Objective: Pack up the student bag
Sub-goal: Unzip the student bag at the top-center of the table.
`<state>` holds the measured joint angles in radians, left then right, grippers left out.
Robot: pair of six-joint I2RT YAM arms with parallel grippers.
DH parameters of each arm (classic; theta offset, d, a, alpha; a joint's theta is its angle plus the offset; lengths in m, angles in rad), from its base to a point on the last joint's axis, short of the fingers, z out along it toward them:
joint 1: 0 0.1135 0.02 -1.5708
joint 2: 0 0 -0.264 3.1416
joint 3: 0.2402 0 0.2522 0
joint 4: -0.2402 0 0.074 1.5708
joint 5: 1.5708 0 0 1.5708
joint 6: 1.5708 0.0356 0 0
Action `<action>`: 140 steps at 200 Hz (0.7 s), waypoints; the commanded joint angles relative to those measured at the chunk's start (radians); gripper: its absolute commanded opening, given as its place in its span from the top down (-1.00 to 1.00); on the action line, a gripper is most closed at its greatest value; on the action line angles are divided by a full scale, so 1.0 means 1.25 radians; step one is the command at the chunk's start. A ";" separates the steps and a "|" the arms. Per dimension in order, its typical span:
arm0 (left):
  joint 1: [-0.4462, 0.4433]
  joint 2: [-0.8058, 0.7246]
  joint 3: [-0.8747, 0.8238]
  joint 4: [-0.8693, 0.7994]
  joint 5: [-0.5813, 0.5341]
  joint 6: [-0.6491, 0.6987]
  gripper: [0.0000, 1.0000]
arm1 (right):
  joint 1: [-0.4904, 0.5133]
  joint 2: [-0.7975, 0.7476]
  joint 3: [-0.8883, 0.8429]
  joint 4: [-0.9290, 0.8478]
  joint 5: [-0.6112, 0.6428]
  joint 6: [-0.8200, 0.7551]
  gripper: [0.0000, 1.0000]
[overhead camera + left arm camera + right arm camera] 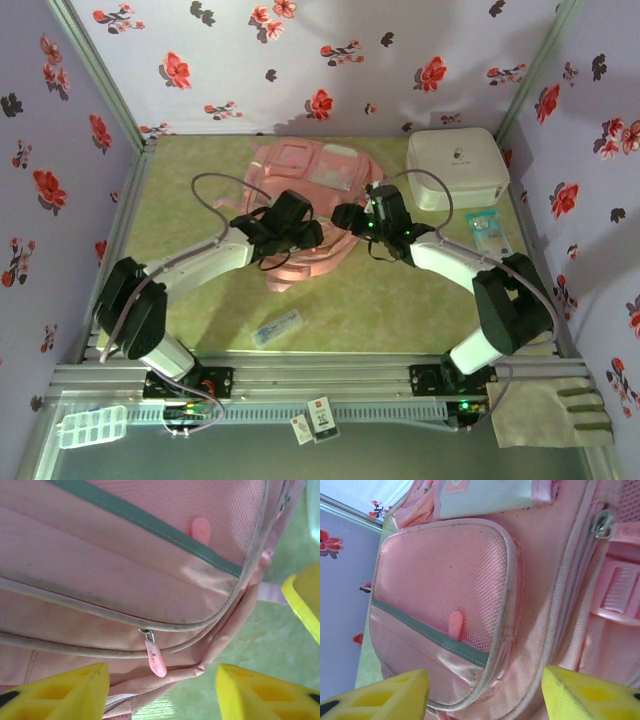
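A mottled green tabletop (pixel 400 300) is boxed in by lilac walls (pixel 230 45) printed with red and black flowers. One pink student bag (pixel 310 165) lies at centre-far, with one white hard case (pixel 455 165) to its right. There are two packets, one beside the case (pixel 488 232) and one near the front (pixel 277 328). The left gripper (pixel 305 235) and right gripper (pixel 345 215) hover over the bag, jaws parted, gripping nothing. Close up, the left wrist camera picks out a dangling zip pull (pixel 156 659), and the right wrist camera a mesh pocket (pixel 445 580).

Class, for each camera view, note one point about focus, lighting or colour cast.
Top external: even light, slight softness, the student bag readable. Left wrist: zip pull in focus, the left gripper's fingers blurred at the bottom edge. Right wrist: mesh pocket weave sharp, right gripper's fingers soft.
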<state>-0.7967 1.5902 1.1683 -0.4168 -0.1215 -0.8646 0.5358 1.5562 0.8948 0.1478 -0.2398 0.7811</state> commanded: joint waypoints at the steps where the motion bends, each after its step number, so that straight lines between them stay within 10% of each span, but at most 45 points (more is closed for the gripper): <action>1: -0.019 0.046 0.058 -0.085 -0.091 0.055 -0.06 | -0.007 0.036 0.042 -0.010 -0.048 0.063 -0.18; 140: -0.072 0.205 0.201 -0.239 -0.184 0.085 0.57 | -0.078 0.024 0.016 0.002 -0.115 0.122 -0.04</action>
<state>-0.8780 1.8252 1.4101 -0.6769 -0.3073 -0.7563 0.4427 1.6173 0.9257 0.1524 -0.3714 0.9207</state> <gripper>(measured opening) 0.228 0.521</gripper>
